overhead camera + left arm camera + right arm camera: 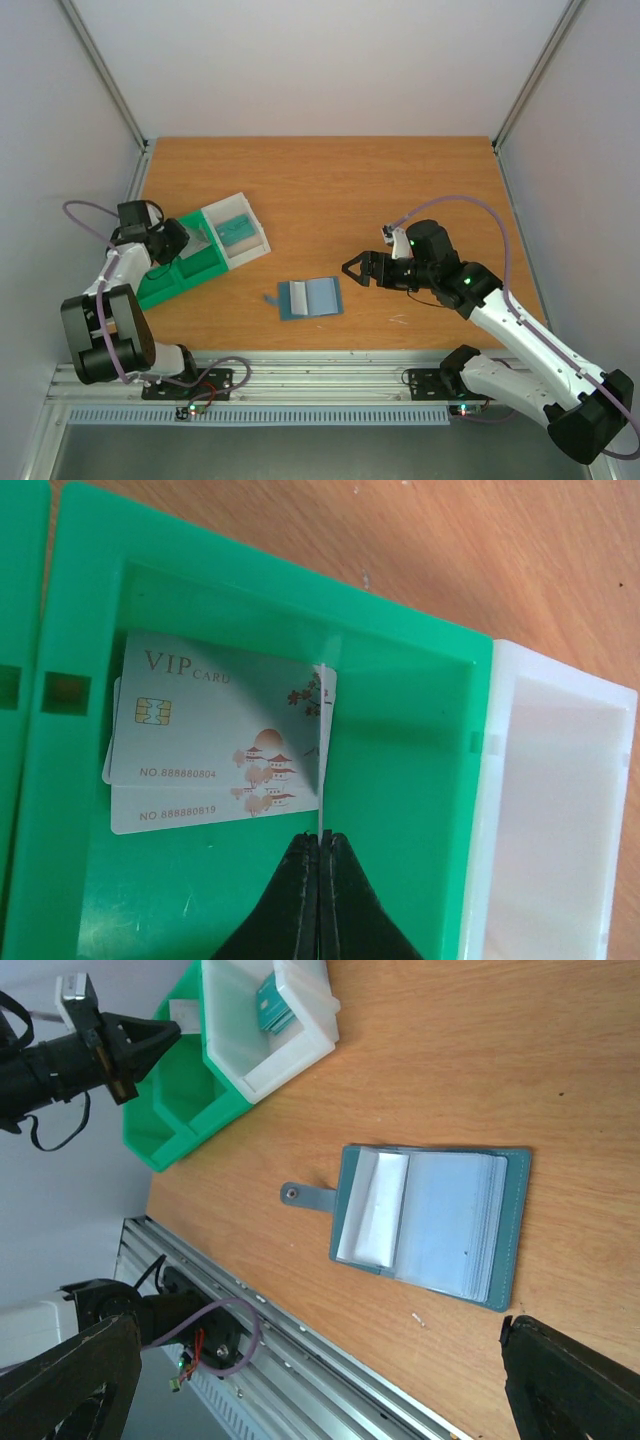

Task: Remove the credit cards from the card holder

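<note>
The card holder (309,297) lies open on the table, slate-blue with a pale inner pocket (372,1210) and a snap tab. My left gripper (320,838) is shut on a thin white credit card (322,740), seen edge-on, over a compartment of the green tray (400,780). Two white VIP credit cards (215,720) lie overlapped on that compartment's floor. A teal card (237,231) rests in the whitish tray (250,243). My right gripper (352,268) hangs open just right of the card holder, with nothing between its fingers (560,1380).
The green tray (170,280) and the whitish tray stand side by side at the left of the table. A metal rail (330,385) runs along the near edge. Grey walls enclose the table on three sides.
</note>
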